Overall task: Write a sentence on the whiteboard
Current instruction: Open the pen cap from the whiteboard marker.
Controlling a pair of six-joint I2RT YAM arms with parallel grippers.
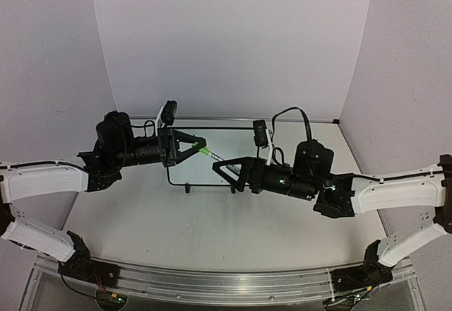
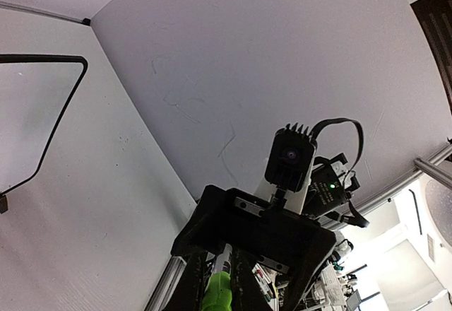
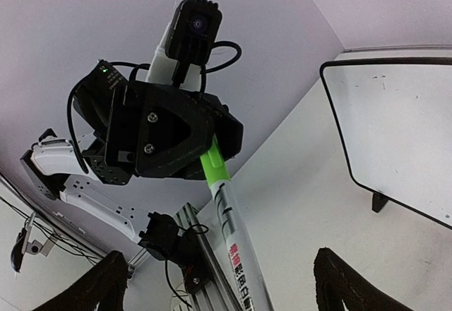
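The whiteboard (image 1: 233, 141) stands upright on its feet at the back of the table, also in the left wrist view (image 2: 28, 113) and the right wrist view (image 3: 395, 127). The sentence is out of view; the board face that shows is bare white. In front of it a marker (image 1: 214, 155) with a green cap hangs in the air. My left gripper (image 1: 203, 146) is shut on the green cap (image 3: 212, 166). My right gripper (image 3: 219, 261) is open, its fingers (image 3: 339, 283) wide apart on either side of the white barrel (image 3: 236, 240), not touching it.
Grey-lilac walls (image 1: 233, 35) close in the table on three sides. An aluminium rail (image 1: 226, 283) with both arm bases runs along the near edge. The two grippers face each other closely in front of the board, and the right gripper's black body (image 2: 261, 230) shows in the lower middle of the left wrist view.
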